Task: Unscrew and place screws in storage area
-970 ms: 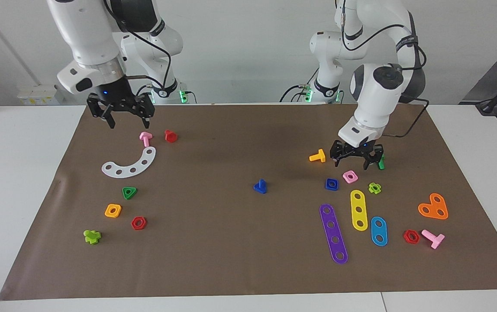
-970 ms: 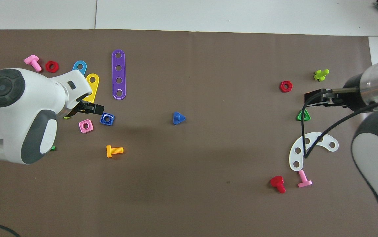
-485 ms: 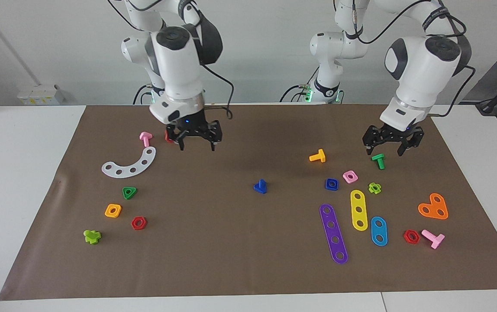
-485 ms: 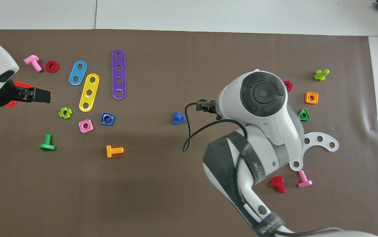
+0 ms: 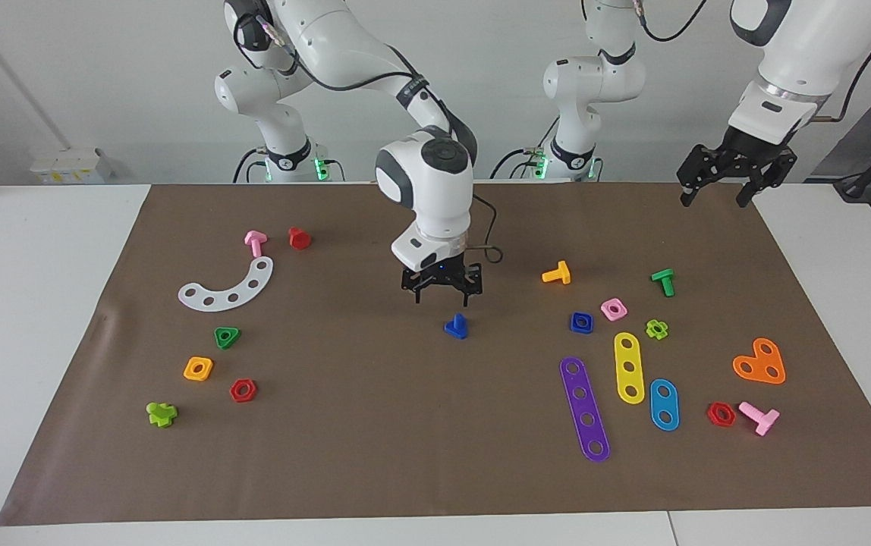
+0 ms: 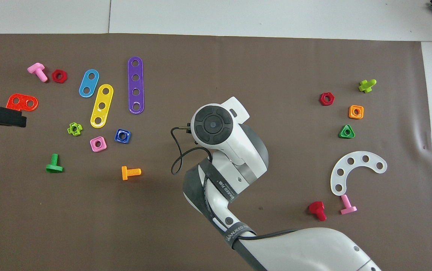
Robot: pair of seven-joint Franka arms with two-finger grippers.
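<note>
The royal-blue bolt (image 5: 456, 327) stands head down on the brown mat (image 5: 375, 440) at mid-table; in the overhead view the right arm hides it. My right gripper (image 5: 441, 299) hangs open just above it, a little toward the robots, not touching. The storage area lies at the right arm's end of the table: a white curved strip (image 5: 227, 288), also in the overhead view (image 6: 355, 171), with coloured nuts around it. My left gripper (image 5: 715, 196) is open and empty, raised high over the mat's corner at the left arm's end, and shows in the overhead view (image 6: 20, 117).
At the left arm's end lie an orange bolt (image 5: 557, 274), a green bolt (image 5: 663, 282), a blue square nut (image 5: 580, 322), a pink nut (image 5: 613, 309), purple (image 5: 584, 408), yellow and blue strips, and an orange plate (image 5: 760, 362). A pink bolt (image 5: 255, 243) and a red one (image 5: 298, 238) lie by the white strip.
My right arm has swung from the storage end to mid-table and come down over the blue bolt. My left gripper has risen from above the blue and pink nuts and drawn back to the mat's corner.
</note>
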